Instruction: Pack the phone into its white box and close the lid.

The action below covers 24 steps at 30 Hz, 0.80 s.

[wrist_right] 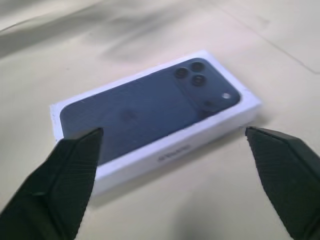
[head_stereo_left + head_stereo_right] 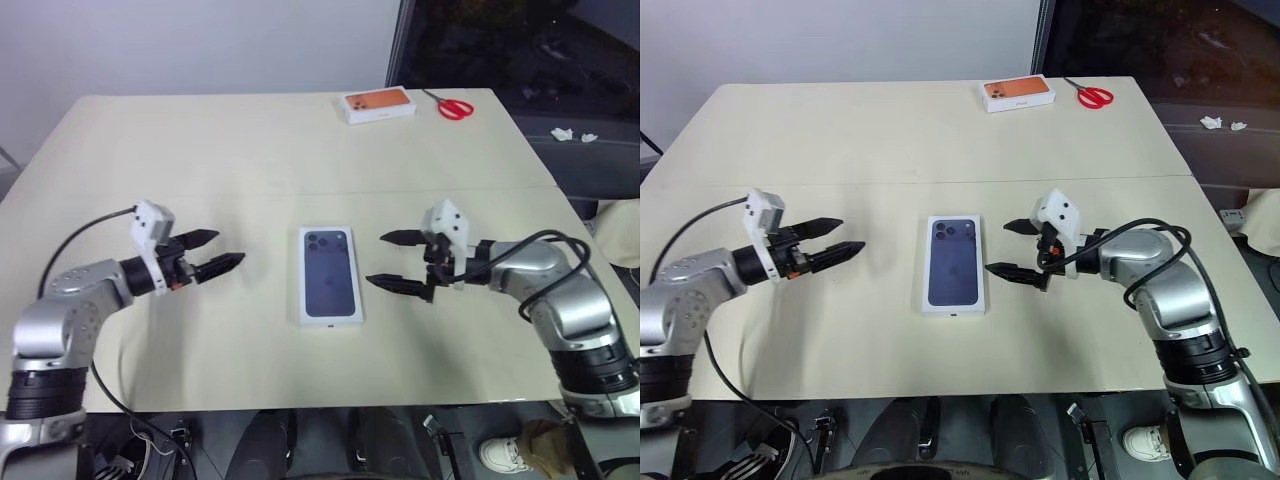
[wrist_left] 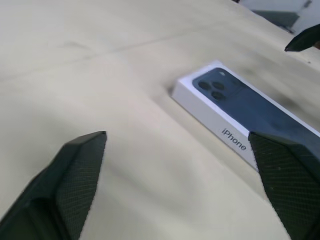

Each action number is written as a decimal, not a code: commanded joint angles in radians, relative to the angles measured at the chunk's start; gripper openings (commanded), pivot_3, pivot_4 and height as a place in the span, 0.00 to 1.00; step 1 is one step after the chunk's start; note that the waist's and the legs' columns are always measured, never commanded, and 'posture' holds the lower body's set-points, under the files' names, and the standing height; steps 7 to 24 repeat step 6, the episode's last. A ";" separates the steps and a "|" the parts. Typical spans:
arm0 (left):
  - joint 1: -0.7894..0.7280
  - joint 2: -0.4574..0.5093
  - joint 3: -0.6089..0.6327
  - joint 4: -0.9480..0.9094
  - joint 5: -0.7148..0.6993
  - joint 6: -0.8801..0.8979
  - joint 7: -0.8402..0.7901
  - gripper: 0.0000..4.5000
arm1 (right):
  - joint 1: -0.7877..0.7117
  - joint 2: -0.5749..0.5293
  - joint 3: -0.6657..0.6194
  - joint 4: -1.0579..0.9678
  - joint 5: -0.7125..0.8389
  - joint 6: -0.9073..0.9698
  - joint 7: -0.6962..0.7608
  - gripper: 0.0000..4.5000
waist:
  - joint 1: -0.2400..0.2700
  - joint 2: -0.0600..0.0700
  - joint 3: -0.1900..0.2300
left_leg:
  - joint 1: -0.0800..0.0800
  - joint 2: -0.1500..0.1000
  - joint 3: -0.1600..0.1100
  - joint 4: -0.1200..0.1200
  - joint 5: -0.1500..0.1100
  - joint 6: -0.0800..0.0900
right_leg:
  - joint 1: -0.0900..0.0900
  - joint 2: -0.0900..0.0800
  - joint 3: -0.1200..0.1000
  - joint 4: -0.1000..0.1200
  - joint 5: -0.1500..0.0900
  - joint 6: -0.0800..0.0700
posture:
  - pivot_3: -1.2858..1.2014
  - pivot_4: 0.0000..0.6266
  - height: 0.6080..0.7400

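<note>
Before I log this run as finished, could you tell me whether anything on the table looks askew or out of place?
Nothing stands out: the lid sits squarely closed, both claws, left and right, open and clear of it.

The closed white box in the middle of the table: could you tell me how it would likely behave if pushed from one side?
The box lies flat and low, so it should slide, not tip. Its lid looks smooth, so probably slippery on the table. Straight crisp edges suggest stiff cardboard.
</note>
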State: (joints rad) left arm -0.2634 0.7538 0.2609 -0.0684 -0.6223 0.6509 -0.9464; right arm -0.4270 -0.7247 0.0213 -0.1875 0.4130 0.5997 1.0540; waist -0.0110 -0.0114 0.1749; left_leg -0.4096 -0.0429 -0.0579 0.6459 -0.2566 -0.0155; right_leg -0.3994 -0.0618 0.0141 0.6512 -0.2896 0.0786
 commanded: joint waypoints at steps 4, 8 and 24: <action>0.080 0.063 0.085 -0.006 0.000 -0.089 -0.070 1.00 | 0.016 -0.040 -0.107 0.000 0.057 -0.082 0.060 1.00 | 0.000 0.001 0.000 | 0.001 0.001 0.000 0.000 0.000 0.000 | 0.000 0.000 0.000 0.000 0.000 0.000 | 0.52 0.24 1.00; 0.115 0.075 0.108 -0.001 0.001 -0.098 -0.081 1.00 | 0.039 -0.061 -0.121 0.014 0.038 -0.137 0.078 1.00 | 0.000 0.001 0.000 | 0.001 0.001 0.000 0.000 0.000 0.000 | 0.000 0.000 0.000 0.001 0.000 0.000 | 0.52 0.24 1.00; 0.115 0.075 0.108 -0.001 0.001 -0.098 -0.081 1.00 | 0.039 -0.061 -0.121 0.014 0.038 -0.137 0.078 1.00 | 0.000 0.001 0.000 | 0.001 0.001 0.000 0.000 0.000 0.000 | 0.000 0.000 0.000 0.001 0.000 0.000 | 0.52 0.24 1.00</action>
